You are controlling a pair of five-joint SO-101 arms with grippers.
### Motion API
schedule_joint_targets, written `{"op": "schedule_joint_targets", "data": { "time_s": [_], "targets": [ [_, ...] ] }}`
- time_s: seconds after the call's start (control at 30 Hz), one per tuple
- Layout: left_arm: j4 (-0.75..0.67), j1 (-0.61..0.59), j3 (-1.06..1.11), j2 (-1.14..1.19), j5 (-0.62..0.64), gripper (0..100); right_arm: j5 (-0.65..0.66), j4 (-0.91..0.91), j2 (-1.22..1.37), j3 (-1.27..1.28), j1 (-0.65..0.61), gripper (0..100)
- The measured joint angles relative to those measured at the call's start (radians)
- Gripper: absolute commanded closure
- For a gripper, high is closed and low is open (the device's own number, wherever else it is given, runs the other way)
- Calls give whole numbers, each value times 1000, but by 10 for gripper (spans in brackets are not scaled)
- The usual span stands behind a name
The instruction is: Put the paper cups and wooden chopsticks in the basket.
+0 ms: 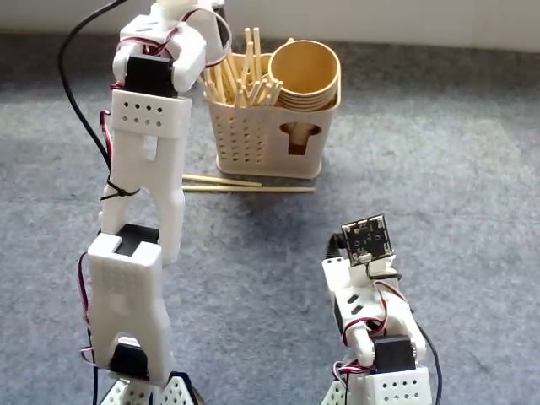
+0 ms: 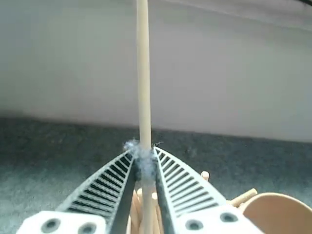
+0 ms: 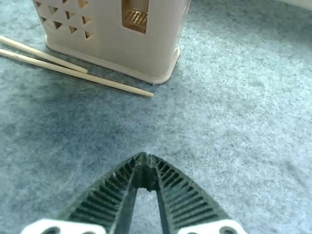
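The left gripper [image 2: 143,155] is clenched on one chopstick [image 2: 142,73] that runs out past its tips, above the basket [image 1: 270,139] holding the cups [image 1: 305,72]. The right gripper [image 3: 142,163] is closed on nothing, and two loose chopsticks [image 3: 97,79] lie ahead of its tips, just beside the basket's foot.

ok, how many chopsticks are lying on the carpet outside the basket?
2. Both lie on the carpet in front of the basket: first chopstick close to its base, second chopstick just outside it. The left arm may hide more.
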Motion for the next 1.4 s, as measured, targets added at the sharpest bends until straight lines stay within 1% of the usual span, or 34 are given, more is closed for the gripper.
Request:
{"op": "schedule_joint_targets", "data": {
  "time_s": [0.43, 0.73, 0.93, 1.0, 1.1, 1.2, 1.27, 1.4],
  "targets": [
    [224, 8, 0, -2, 2, 995, 0, 0, 0, 5, 0, 992],
    [318, 8, -12, -6, 2, 993, 0, 0, 0, 5, 0, 992],
    [324, 8, -14, -6, 2, 991, 0, 0, 0, 5, 0, 992],
    [324, 8, -14, -6, 2, 961, 0, 0, 0, 5, 0, 992],
    [331, 8, -14, -6, 2, 854, 0, 0, 0, 5, 0, 992],
    [388, 6, 2, 2, -2, 769, 0, 0, 0, 5, 0, 992],
    [427, 3, 5, 3, -2, 764, 0, 0, 0, 5, 0, 992],
    [474, 3, 2, 0, -2, 793, 0, 0, 0, 5, 0, 992]
  ]
}}
